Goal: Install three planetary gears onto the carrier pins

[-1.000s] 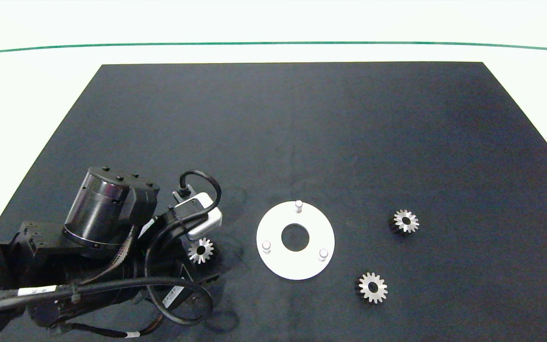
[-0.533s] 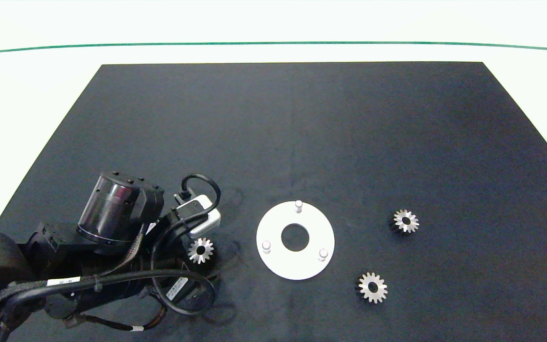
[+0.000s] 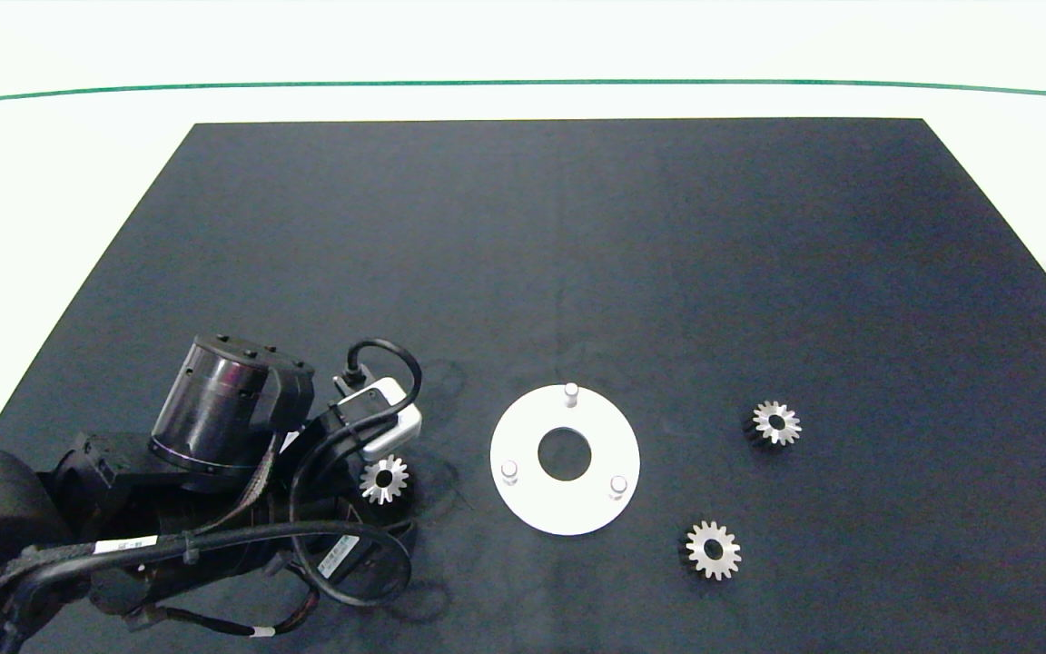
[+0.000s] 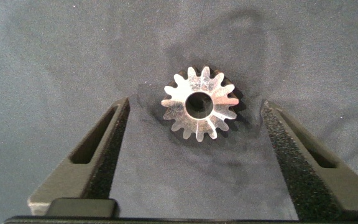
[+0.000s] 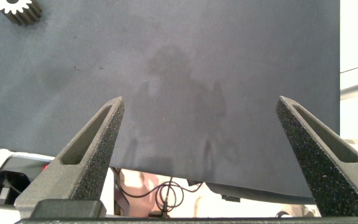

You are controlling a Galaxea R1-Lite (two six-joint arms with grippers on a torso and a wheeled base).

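Between the spread jaws of the left gripper (image 4: 194,134), a gear (image 4: 200,102) is now sitting centred after the arm's shift, ready for pinching.

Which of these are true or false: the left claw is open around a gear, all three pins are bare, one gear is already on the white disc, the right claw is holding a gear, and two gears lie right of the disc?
1. The left claw is open around a gear. True; its fingers stand apart from the teeth.
2. All three carrier pins are bare. True.
3. One gear is already on the white disc. False; all three gears lie on the black mat.
4. The right claw holds a gear. False; it is open and empty.
5. Two gears lie right of the disc. True.
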